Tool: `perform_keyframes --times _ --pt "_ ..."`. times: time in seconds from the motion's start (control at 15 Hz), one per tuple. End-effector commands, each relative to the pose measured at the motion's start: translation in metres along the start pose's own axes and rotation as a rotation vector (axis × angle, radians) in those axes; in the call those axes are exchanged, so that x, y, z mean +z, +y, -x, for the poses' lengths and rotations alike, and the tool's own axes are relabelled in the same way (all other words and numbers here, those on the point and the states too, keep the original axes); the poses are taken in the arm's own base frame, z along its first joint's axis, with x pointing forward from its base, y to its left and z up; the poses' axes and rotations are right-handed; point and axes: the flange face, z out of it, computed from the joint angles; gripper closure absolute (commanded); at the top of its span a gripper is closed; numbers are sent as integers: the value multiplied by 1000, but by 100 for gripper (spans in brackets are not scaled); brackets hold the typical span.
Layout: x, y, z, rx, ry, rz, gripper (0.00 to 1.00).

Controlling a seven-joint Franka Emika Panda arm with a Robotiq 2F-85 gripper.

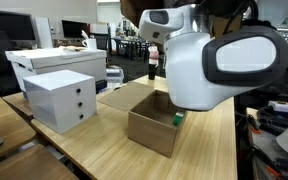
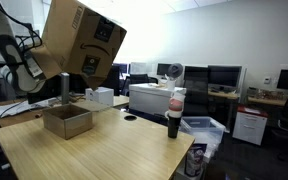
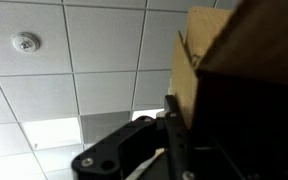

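In the wrist view my gripper [image 3: 184, 140] points up at the ceiling. One dark finger lies flat against the wall of a large cardboard box [image 3: 220, 50], and the jaws look closed on that wall. An exterior view shows the same large box [image 2: 82, 40] held tilted high above the table, with the arm [image 2: 24, 62] behind it at the left. The jaws themselves are hidden there. Below it a small open cardboard box [image 2: 66, 122] stands on the wooden table. The other exterior view shows this small box too [image 1: 152, 128], with a green item [image 1: 179, 117] inside it.
A white drawer unit [image 1: 62, 98] and a bigger white box [image 1: 54, 62] stand on the table. A dark bottle [image 1: 152, 65] stands behind the small box. A black cup with a red and white item [image 2: 174, 115] stands near the table edge. Desks and monitors [image 2: 224, 78] fill the background.
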Motion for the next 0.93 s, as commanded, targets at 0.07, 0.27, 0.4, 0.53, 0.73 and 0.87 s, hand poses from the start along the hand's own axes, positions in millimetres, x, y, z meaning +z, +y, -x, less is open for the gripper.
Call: perform_keyframes --times 0.07,0.27,0.4,0.53,0.73,0.87 --pt "4 4 10 -48 -5 33 94" --pt "0 6 9 -45 13 18 94" --pt "-4 5 8 -48 28 2 94" --pt "-8 6 8 -50 49 -15 94" --pt "-14 0 5 -50 32 42 94" --pt "-17 2 4 -45 54 14 94"
